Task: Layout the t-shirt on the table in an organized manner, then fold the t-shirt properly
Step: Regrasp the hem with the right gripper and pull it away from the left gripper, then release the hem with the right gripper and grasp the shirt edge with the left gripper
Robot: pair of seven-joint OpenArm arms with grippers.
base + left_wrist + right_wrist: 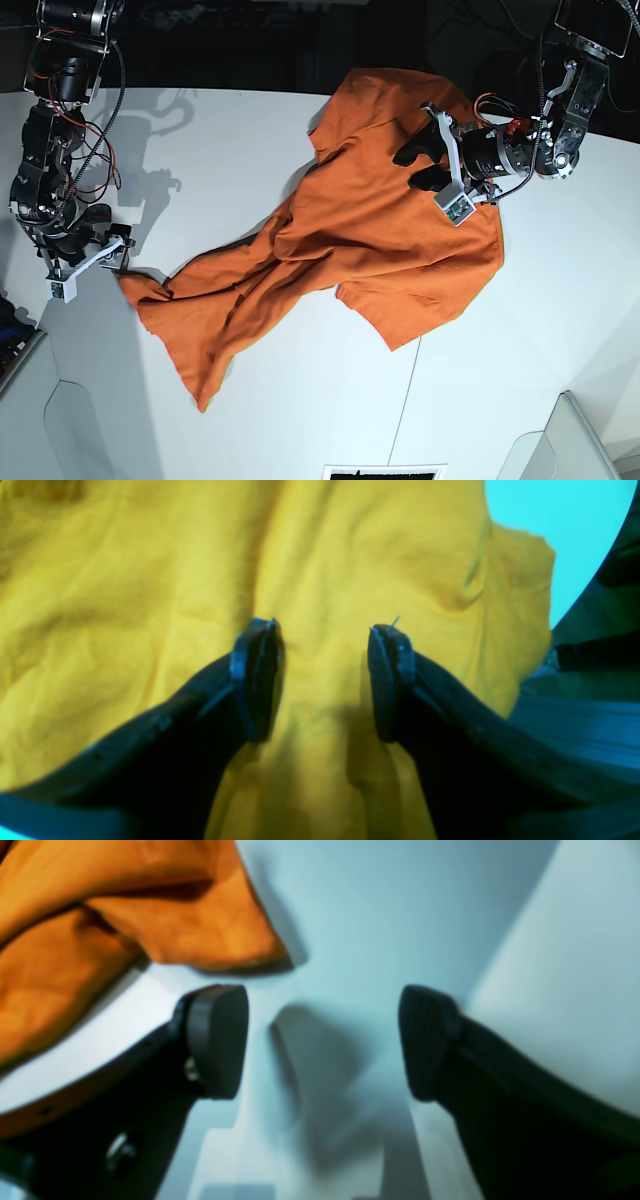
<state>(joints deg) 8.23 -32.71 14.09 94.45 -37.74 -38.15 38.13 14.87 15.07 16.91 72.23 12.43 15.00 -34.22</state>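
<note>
The orange t-shirt (360,220) lies crumpled in a diagonal band across the white table (300,400). My left gripper (412,166) is open right over the shirt's upper part. In the left wrist view its fingers (255,680) straddle wrinkled cloth (325,580), with nothing pinched. My right gripper (122,252) is open and empty over bare table, just beside the shirt's lower left corner (145,290). In the right wrist view that corner (125,915) lies up and left of the open gripper (322,1005).
A thin dark seam (405,400) runs along the table from the shirt toward the front edge. A dark patterned strip (383,472) sits at the front edge. Clear panels stand at the lower left (100,430) and lower right (560,440). The back is dark.
</note>
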